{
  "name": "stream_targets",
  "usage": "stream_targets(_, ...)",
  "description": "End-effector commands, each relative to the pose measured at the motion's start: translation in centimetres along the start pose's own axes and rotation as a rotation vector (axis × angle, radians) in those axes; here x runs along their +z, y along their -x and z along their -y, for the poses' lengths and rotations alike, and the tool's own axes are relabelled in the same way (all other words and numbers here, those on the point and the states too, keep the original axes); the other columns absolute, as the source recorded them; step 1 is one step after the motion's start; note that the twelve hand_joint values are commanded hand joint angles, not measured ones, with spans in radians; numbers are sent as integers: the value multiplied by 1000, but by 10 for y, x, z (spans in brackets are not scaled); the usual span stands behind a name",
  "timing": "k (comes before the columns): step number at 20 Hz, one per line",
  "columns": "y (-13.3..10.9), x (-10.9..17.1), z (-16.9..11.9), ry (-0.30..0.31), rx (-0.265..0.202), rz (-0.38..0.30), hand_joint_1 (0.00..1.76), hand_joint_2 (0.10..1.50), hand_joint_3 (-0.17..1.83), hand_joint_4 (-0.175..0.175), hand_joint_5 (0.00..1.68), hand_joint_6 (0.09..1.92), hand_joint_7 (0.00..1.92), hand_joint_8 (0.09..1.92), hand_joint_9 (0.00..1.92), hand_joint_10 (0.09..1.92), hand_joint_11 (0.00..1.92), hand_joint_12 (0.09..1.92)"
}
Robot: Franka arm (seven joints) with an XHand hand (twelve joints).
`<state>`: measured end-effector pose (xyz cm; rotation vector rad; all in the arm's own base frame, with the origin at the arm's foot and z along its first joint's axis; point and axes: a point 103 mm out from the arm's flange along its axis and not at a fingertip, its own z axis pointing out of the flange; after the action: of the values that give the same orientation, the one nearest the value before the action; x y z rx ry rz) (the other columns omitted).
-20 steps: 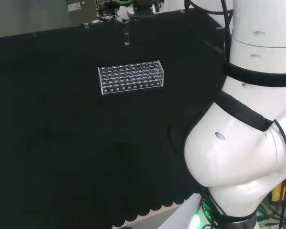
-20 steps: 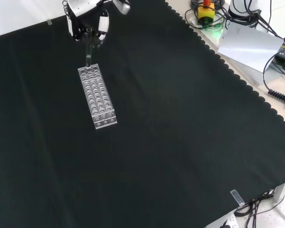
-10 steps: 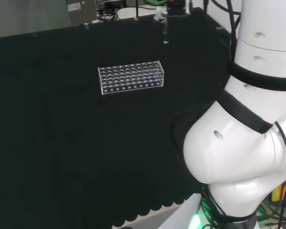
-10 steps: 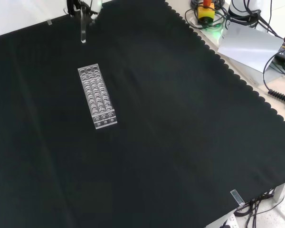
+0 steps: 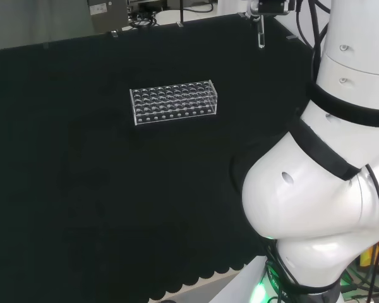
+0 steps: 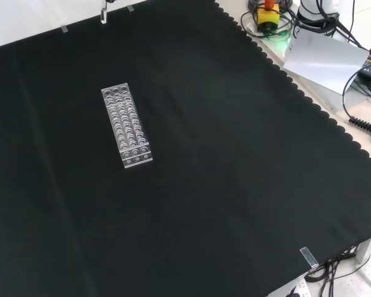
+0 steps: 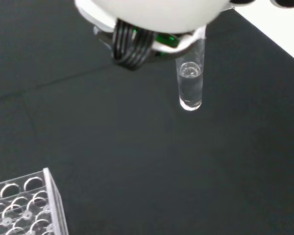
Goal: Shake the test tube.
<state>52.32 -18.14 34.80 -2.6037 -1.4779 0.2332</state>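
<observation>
A: Looking for the tube (image 7: 190,81) – anywhere near the rack (image 5: 172,101)?

B: Well apart from it. Hanging upright in the air over bare black surface (image 6: 235,185), off to the right of the rack in the head view, close by the arm's white links.

A: And the hand (image 7: 152,12)? Apart, or clamped on something?

B: Clamped on the tube's top end, to judge from the wrist view: round bottom pointing down, nothing underneath, upper end tucked up into the hand.

A: Why hold it by the top?

B: Probably to leave the lower part free to swing. A little clear liquid (image 7: 190,93) sitting at the bottom, so plenty of empty glass above it. Less chance of a spill that way.

A: And why so far from the rack?

B: Room, most likely. Nothing to strike during a shake out there. Rack lying flat on the cloth, rows of empty holes showing, no tube seen in it.

A: So, ready to shake?

B: Looks so. Carried clear and held upright; hard to say from here whether already mid-swing. Worth watching the open mouth and the grip at the top
</observation>
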Motion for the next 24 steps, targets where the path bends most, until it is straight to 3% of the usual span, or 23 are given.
stream_targets(1,-39,9,5,-18,-79,-14,1216,667,641,-175,1281,639,1692,550,1583,522,1239,886)
stream_targets(6,-84,15,11,-34,-120,-78,1216,667,642,-175,1281,639,1692,550,1583,522,1239,886)
stream_targets(17,-195,12,36,-68,-321,-177,1217,666,643,-175,1281,638,1692,550,1584,524,1238,887)
stream_targets(20,-211,8,41,-63,-346,-173,1217,666,643,-175,1281,638,1692,550,1584,524,1238,887)
stream_targets(24,-212,6,40,-65,-352,-169,1217,666,643,-175,1282,638,1692,550,1583,524,1238,887)
